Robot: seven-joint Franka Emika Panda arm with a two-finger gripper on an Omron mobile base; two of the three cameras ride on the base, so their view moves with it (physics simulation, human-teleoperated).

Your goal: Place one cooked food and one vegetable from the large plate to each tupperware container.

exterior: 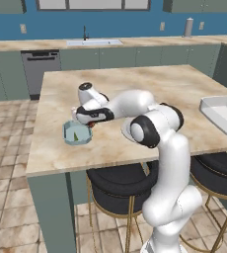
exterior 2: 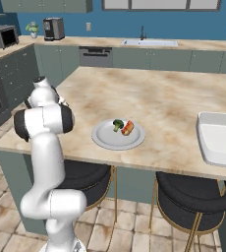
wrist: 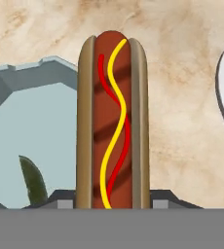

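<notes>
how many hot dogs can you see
2: one hot dog held in the gripper beside the teal tub, one on the plate next to the broccoli.

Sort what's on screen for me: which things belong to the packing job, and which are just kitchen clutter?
Job:
- hot dog, held in the claw
- teal tub with a green vegetable inside
- white tub
- large plate with broccoli and another hot dog

Lying about:
- coffee machine
- toaster oven
- stools
</notes>
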